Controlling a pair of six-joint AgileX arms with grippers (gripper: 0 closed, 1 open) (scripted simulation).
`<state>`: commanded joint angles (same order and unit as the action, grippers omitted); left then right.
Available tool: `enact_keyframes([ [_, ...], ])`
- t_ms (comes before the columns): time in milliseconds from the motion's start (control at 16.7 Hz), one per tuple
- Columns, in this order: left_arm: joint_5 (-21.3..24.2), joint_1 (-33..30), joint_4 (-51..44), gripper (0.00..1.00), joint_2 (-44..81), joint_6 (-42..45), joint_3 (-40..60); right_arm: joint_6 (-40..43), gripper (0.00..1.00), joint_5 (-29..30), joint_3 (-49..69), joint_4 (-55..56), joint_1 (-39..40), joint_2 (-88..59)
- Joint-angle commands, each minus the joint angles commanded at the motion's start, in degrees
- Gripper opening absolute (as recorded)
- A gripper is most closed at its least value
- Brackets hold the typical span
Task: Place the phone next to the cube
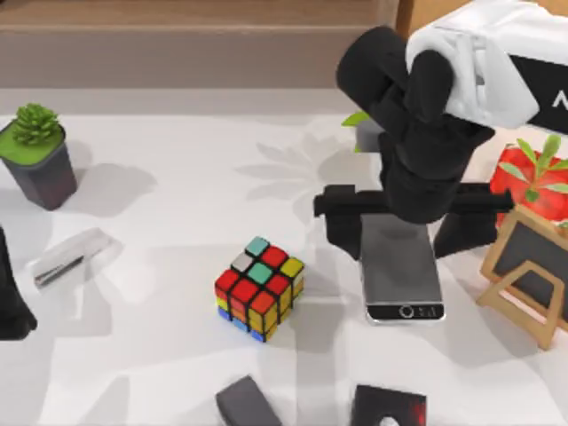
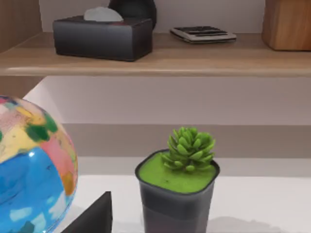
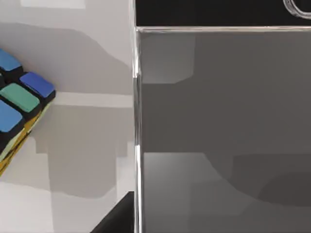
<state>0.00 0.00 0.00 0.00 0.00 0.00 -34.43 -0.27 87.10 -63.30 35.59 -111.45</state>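
Observation:
The phone [image 1: 404, 271] is a flat grey glossy slab with a silver rim and lies right of centre, its round home button at the near end. The cube [image 1: 259, 288], a black-framed puzzle cube with coloured stickers, sits a short gap to the phone's left. My right gripper [image 1: 399, 232] is over the phone's far end, a black finger against each long edge, shut on it. The right wrist view shows the phone's screen [image 3: 218, 126] close up, one fingertip [image 3: 116, 218] at its rim and the cube's corner [image 3: 19, 102]. My left arm [image 1: 11, 297] is parked at the left edge.
A potted succulent [image 1: 37, 155] stands far left. A small clear wedge [image 1: 71, 257] lies near it. At the near edge lie a dark grey slab [image 1: 248, 404] and a black square with a red mark [image 1: 388, 408]. A wooden easel [image 1: 528, 275] and a red ornament [image 1: 532, 182] stand at the right.

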Motion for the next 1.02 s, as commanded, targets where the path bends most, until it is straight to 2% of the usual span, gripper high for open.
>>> enact_keyframes([
  [1020,0.0,0.0,0.0,1.00,0.0,0.0,0.0,-1.7,0.00,0.4,-0.9,1.7,0.7,-0.5],
])
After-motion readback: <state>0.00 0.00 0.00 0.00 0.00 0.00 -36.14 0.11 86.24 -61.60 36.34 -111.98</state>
